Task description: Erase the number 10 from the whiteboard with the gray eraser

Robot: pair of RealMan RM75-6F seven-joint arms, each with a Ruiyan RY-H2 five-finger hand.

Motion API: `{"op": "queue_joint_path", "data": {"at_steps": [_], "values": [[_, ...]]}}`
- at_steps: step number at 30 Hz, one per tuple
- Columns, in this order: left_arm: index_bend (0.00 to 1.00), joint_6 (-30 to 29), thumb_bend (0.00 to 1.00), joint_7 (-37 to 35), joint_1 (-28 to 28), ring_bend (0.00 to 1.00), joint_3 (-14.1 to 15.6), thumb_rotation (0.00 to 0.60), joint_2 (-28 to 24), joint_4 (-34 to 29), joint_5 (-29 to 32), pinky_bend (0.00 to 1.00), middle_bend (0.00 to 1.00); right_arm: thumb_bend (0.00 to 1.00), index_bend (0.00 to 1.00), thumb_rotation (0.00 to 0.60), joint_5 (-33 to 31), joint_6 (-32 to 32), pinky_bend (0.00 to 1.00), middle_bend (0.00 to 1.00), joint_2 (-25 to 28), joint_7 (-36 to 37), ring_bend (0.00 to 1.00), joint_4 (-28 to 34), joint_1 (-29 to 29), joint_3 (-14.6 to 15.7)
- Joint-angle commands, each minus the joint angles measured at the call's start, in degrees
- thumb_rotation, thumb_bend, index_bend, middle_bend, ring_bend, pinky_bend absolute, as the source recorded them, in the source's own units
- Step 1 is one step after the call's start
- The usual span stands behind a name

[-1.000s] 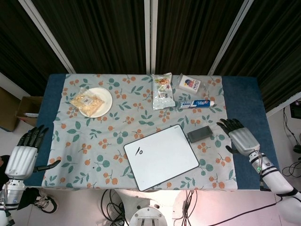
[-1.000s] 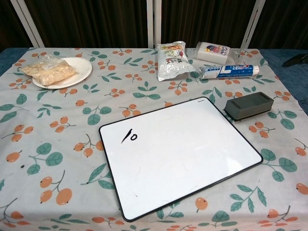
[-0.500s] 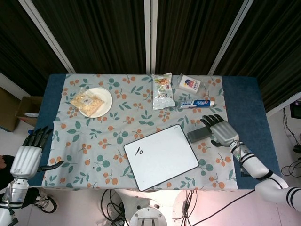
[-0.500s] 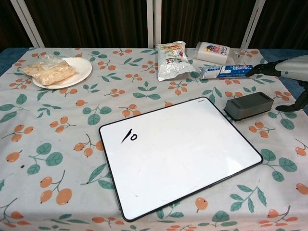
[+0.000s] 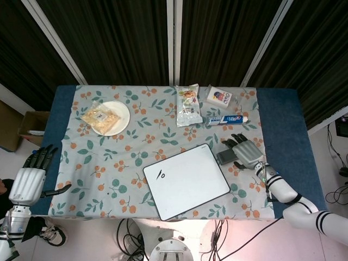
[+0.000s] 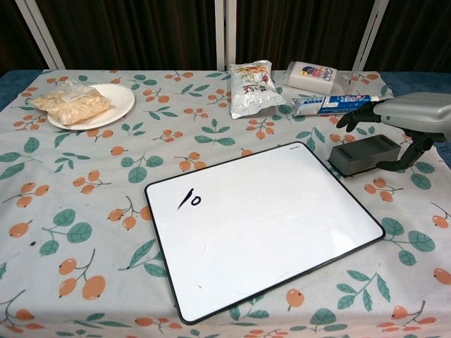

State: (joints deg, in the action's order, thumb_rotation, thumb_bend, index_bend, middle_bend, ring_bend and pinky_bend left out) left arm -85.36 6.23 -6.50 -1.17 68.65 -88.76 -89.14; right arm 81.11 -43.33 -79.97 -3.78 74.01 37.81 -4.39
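Observation:
The whiteboard (image 5: 187, 180) (image 6: 271, 218) lies near the table's front edge with a black "10" (image 5: 161, 175) (image 6: 189, 200) written at its left side. The gray eraser (image 5: 227, 157) (image 6: 363, 155) sits on the cloth just off the board's right corner. My right hand (image 5: 244, 150) (image 6: 409, 117) hovers over the eraser's right end, fingers spread, holding nothing. My left hand (image 5: 31, 178) hangs beyond the table's left edge, fingers apart and empty; the chest view does not show it.
A white plate (image 5: 123, 122) (image 6: 121, 105) with a bag of snacks is at the back left. A snack packet (image 5: 187, 105) (image 6: 253, 86), a toothpaste tube (image 5: 227, 119) (image 6: 331, 104) and a small white box (image 5: 218, 97) (image 6: 313, 76) lie behind the board.
My right hand has moved left from the table's right edge until it is over the eraser. The left hand has barely shifted. The board and eraser have not moved.

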Motion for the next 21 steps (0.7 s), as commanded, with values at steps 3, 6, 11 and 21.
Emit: {"op": "queue_joint_path", "data": {"at_steps": [3, 6, 11, 21], "values": [[0.04, 0.2, 0.04, -0.1, 0.0, 0.06, 0.0, 0.330, -0.1, 0.0, 0.3, 0.17, 0.03, 0.26, 0.19, 0.600, -0.7, 0.4, 0.10, 0.17, -0.8, -0.4, 0.06, -0.7, 0.6, 0.2], [0.04, 0.3, 0.04, -0.3, 0.0, 0.06, 0.0, 0.328, -0.2, 0.0, 0.5, 0.17, 0.03, 0.26, 0.23, 0.600, -0.7, -0.2, 0.12, 0.20, -1.2, -0.4, 0.09, -1.0, 0.6, 0.3], [0.04, 0.2, 0.04, -0.4, 0.0, 0.06, -0.1, 0.327, -0.2, 0.2, 0.6, 0.17, 0.03, 0.28, 0.27, 0.600, -1.2, -0.6, 0.18, 0.23, -1.6, -0.6, 0.12, -1.1, 0.7, 0.6], [0.04, -0.1, 0.03, -0.8, 0.1, 0.06, -0.1, 0.328, -0.1, 0.6, 0.4, 0.17, 0.03, 0.35, 0.32, 0.600, -2.5, -0.1, 0.29, 0.30, -1.7, -1.3, 0.22, -0.8, 0.9, 1.1]]}}
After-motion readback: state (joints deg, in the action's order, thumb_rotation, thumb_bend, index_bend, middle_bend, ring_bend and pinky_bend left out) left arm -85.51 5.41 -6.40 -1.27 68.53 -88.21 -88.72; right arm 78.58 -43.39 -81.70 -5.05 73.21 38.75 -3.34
